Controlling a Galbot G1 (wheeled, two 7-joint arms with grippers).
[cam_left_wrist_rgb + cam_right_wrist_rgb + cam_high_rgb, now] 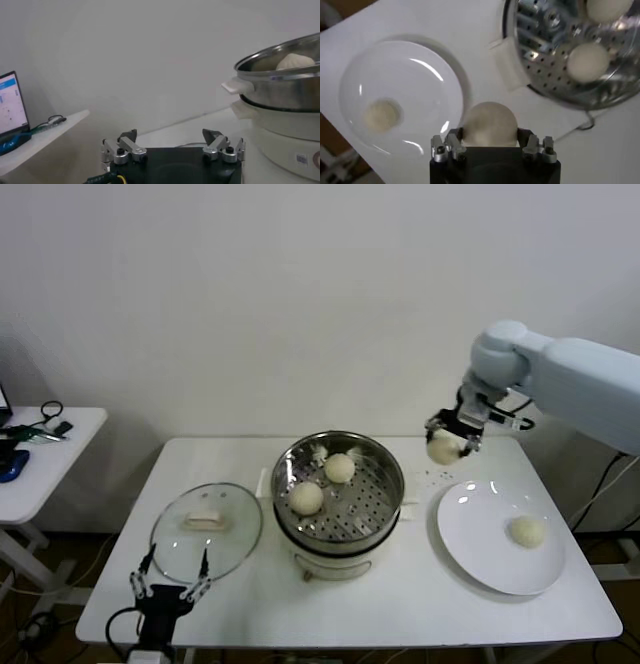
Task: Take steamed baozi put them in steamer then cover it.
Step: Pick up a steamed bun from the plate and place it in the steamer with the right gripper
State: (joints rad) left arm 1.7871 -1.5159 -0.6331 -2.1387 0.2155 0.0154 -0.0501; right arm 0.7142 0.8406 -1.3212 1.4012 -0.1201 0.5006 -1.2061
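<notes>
White bench (pixel 400 614), items near to far. Left end effector (pixel 170 586): near-left edge, parked just before the glass lid (pixel 206 530), fingers spread wide, empty. Glass lid: flat on the bench, left of the steamer. Steamer (pixel 338 494): centre, uncovered, with two steamed baozi on its perforated tray, one nearer (pixel 306 498), one farther (pixel 339 468). White plate (pixel 500 536): right of the steamer, carrying one baozi (pixel 527 531). Right end effector (pixel 449 441): raised above the far-right bench between steamer and plate, fingers clasped on either side of a fourth baozi (pixel 490 125). Side table (pixel 40 459): far left, with cables.
</notes>
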